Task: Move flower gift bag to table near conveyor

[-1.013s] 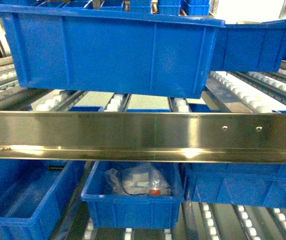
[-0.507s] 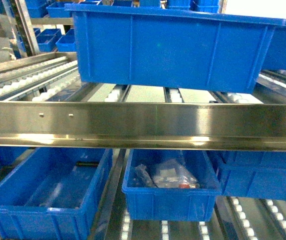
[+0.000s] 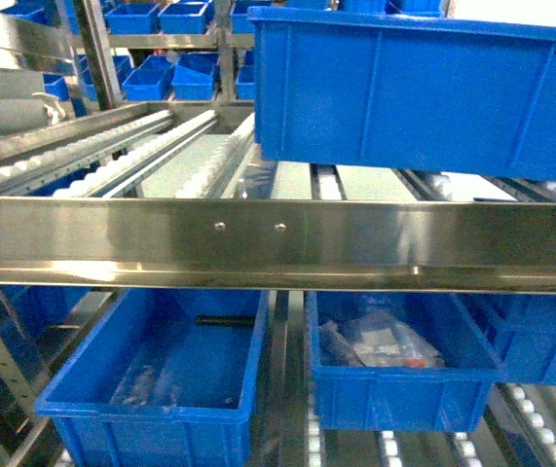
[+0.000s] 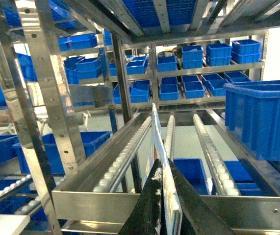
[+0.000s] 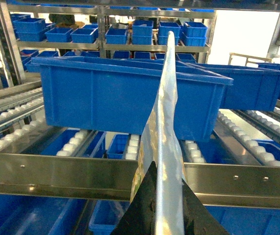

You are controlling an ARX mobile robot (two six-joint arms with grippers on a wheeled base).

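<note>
Nearest you, your left gripper [image 4: 165, 215] is closed and empty, and your right gripper [image 5: 165, 215] is closed and empty too, with no bag between them. Beyond lies the conveyor [image 3: 151, 156] with its white rollers, then a blue bin [image 5: 125, 93] resting on it.

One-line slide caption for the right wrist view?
Right end effector closed and empty before a blue bin on the conveyor.
</note>
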